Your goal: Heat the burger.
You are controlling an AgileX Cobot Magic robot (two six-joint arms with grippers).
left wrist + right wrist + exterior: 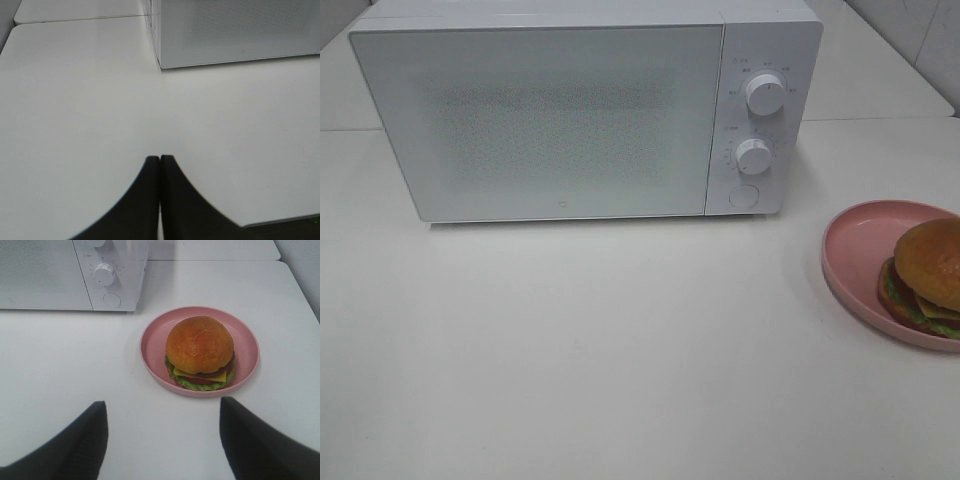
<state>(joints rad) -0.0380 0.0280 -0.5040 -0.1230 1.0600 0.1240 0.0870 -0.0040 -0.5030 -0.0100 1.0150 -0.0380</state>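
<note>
Round golden-bun burger [200, 352] sits upright, bun up, on a pink plate [152, 342].
White table [620, 350], closed white microwave [540, 120]; my left jaws are clenched, right released.

A big white microwave [585, 110] sits at the back of a white table [600, 340]; its door [535, 120] is shut and looks frosted; two round white knobs [765, 93] sit one above the other on its right side, and a round button [745, 196] sits under them; a pink plate [860, 250] lies on the table to the right of the microwave, near the edge of the high view.
</note>
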